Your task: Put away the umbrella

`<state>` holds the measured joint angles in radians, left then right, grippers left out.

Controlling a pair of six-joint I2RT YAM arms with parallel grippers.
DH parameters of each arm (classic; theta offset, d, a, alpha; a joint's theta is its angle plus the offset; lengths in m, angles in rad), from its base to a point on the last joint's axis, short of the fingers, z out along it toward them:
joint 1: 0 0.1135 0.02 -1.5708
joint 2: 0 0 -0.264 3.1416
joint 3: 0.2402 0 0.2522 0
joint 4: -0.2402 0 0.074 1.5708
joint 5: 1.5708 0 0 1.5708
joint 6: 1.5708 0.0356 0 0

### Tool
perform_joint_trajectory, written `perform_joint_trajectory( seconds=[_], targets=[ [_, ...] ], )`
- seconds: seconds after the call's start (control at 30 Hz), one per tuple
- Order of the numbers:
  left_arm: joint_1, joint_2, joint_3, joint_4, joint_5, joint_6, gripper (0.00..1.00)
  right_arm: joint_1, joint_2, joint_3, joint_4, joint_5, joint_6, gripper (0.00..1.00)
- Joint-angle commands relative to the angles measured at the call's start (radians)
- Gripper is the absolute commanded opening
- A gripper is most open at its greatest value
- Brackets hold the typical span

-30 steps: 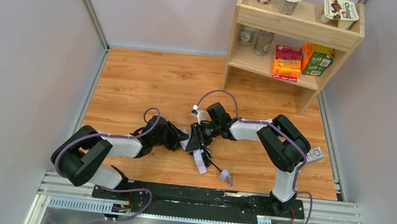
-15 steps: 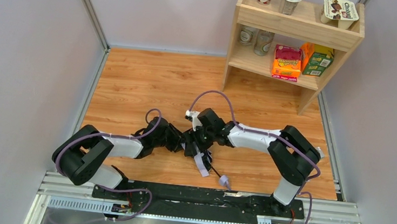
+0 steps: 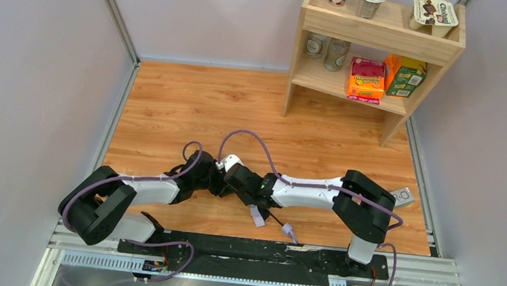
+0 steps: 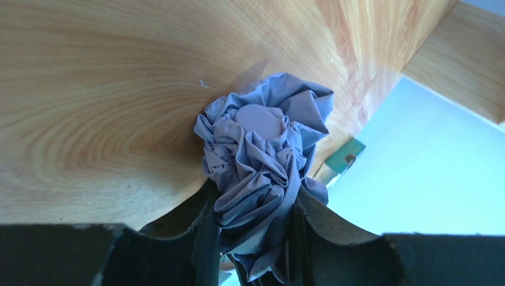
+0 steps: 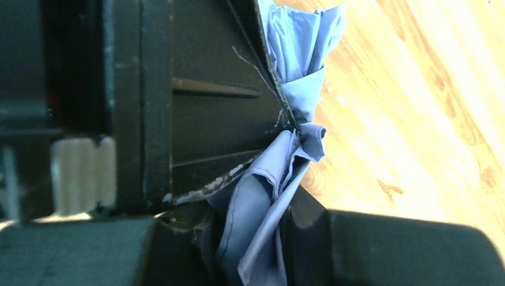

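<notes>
Umbrella (image 4: 257, 140), collapsed, mid-width by the near edge of the counter (image 3: 192, 103): left gripper (image 4: 253, 201) and right gripper (image 5: 253, 221) each clamped on its bunched fabric from opposite sides, seemingly to gather the canopy tight for strapping.

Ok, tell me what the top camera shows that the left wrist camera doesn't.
Only the top view: most of the shelf, the right gripper close beside the left gripper, and the black shaft trailing toward the near edge. Only the left wrist view: lavender fabric bunched tight between the left fingers. Both: the umbrella and the wooden table.
</notes>
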<state>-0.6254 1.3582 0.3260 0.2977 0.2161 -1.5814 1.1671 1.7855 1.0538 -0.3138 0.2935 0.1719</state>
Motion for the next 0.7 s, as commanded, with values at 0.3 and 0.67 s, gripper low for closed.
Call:
perform_joint_trajectory(
  seconds=[0.3, 0.67],
  targets=[
    [-0.013, -0.197, 0.001, -0.278, -0.104, 0.109, 0.73, -0.075, -0.155, -0.106, 0.264, -0.166, -0.114, 0.0],
    [-0.013, -0.162, 0.048, -0.223, -0.066, 0.118, 0.69, -0.098, -0.213, -0.065, 0.245, -0.381, -0.095, 0.0]
  ],
)
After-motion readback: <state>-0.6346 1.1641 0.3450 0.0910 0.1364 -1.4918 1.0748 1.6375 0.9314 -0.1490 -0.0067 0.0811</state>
